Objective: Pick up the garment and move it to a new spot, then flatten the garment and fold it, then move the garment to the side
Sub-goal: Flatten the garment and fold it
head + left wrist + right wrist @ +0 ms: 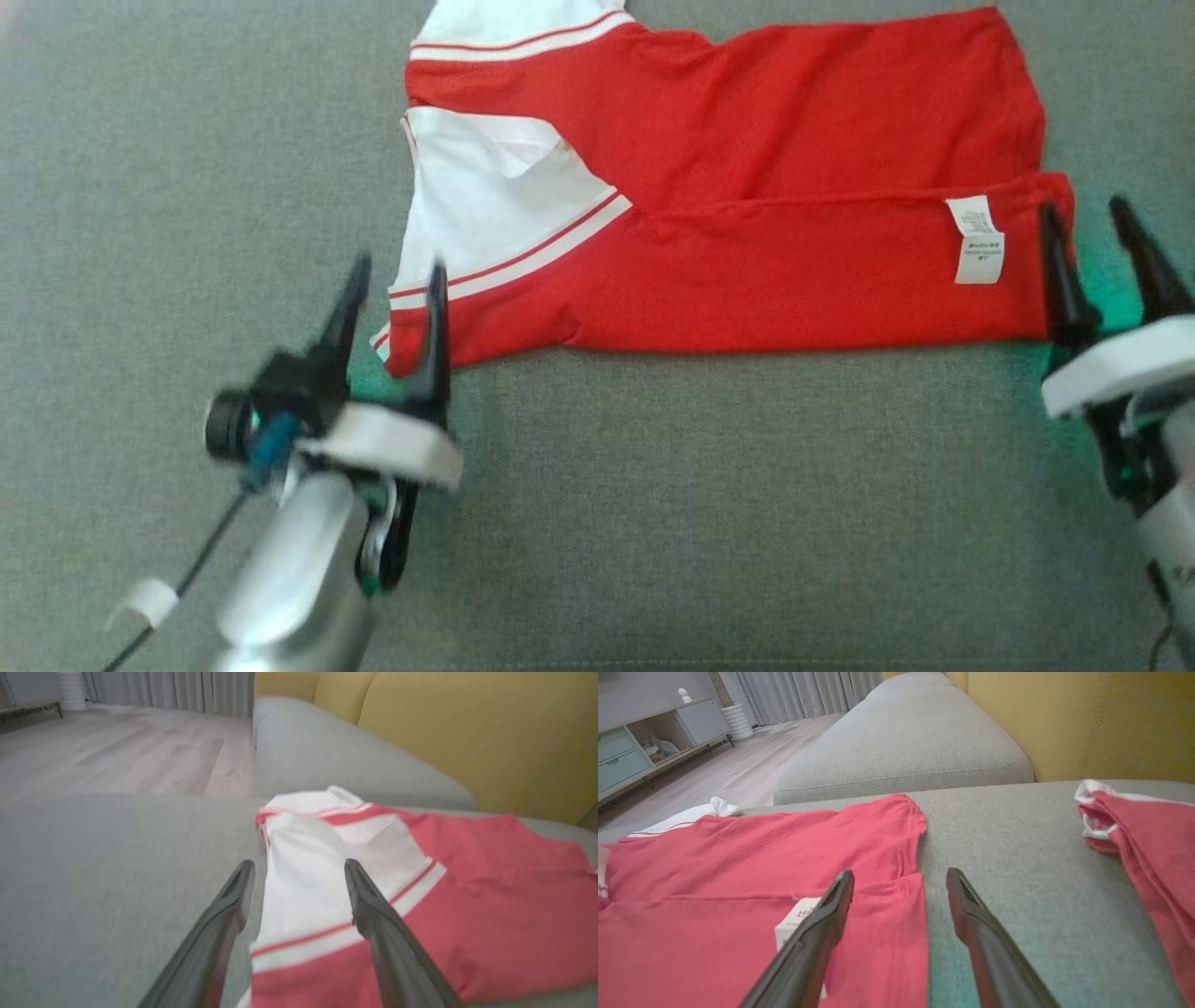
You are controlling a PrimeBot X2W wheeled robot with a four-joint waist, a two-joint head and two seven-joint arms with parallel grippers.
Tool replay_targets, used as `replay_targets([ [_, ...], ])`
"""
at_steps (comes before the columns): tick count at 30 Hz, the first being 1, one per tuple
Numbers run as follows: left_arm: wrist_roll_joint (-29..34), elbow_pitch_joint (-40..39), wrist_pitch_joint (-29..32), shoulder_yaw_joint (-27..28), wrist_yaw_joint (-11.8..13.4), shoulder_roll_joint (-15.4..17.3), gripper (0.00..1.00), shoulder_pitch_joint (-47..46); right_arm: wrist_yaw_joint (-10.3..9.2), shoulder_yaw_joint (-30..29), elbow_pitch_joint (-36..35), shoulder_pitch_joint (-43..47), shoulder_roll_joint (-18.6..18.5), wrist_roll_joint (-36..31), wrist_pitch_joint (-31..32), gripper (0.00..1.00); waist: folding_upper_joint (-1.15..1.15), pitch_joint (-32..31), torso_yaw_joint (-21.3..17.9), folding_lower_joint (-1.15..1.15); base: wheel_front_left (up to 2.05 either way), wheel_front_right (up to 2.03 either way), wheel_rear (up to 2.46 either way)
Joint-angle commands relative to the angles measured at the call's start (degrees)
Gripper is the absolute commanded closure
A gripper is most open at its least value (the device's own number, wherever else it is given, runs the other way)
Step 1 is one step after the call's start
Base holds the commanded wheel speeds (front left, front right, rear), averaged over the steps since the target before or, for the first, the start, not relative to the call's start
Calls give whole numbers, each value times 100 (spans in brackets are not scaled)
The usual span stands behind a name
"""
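Note:
The garment (747, 196) is a red shirt with white striped sleeves, lying folded lengthwise on the grey sofa seat (653, 513), with a white care label (977, 240) near its right end. My left gripper (397, 275) stands open at the garment's near left corner, its fingers apart over the white sleeve (303, 886). At the garment's near right corner my right gripper (1083, 217) is open, straddling the hem edge (915, 924). Nothing is held between either pair of fingers.
A second red and white garment (1148, 858) lies bunched on the seat to the right. Yellow back cushions (1087, 718) rise behind. Another grey seat cushion (906, 751) adjoins at the far side, with wooden floor (117, 751) and a cabinet (640, 751) beyond.

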Motion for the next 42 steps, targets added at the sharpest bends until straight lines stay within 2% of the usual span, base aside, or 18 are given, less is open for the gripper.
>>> replay_targets([
  [1,120,-20,59,85,123,225,0,85,37,10,-183,259,8,-58,-61,0,0,-89,6,1,0,0,0],
  [2,279,133,177,-12,263,303,0,168,37,-26,-246,360,51,-62,-61,0,0,-135,4,1,0,0,0],
  [5,312,327,458,-88,383,319,0,279,37,-76,-308,475,99,-88,-61,0,0,-172,-5,1,0,0,0],
  [12,349,581,1144,-292,429,428,0,397,37,-129,-326,621,149,-169,-62,0,0,-160,-10,1,0,0,0],
  [13,346,586,1156,-291,435,443,7,397,37,-132,-306,634,165,-171,-62,0,0,-156,-6,1,0,0,0],
  [14,340,588,1163,-294,437,449,18,397,37,-132,-264,651,185,-172,-62,0,0,-156,1,1,0,0,0],
  [15,335,589,1168,-299,438,450,52,396,37,-122,-205,669,205,-170,-62,0,0,-158,11,1,0,0,0],
  [16,320,582,1158,-301,428,445,70,397,37,-116,-128,684,227,-152,-62,0,0,-163,23,1,0,0,0],
  [17,300,565,1127,-300,408,439,98,402,37,-115,-57,693,247,-134,-62,0,0,-169,36,1,0,0,0],
  [18,290,545,1089,-301,394,439,100,406,37,-116,9,699,263,-117,-62,0,0,-175,49,1,0,0,0],
  [25,196,445,665,-267,289,463,100,505,37,-46,629,833,393,-154,-42,0,0,-290,121,1,0,0,0],
  [26,184,438,602,-262,267,472,100,520,37,-9,664,849,415,-144,-27,22,0,-313,122,1,0,0,0],
  [27,170,440,557,-262,245,479,100,539,37,27,685,863,427,-123,-16,70,0,-334,121,1,0,0,0],
  [28,167,440,507,-263,231,491,100,551,37,63,695,877,425,-102,-14,100,0,-355,120,1,0,0,0],
  [35,206,355,179,-312,114,590,100,669,37,24,565,1042,209,-91,-39,100,0,-504,110,1,0,0,0],
  [42,124,89,82,-364,116,659,100,1239,37,-233,-41,1779,-16,-159,-59,100,0,-617,71,1,0,0,0],
])
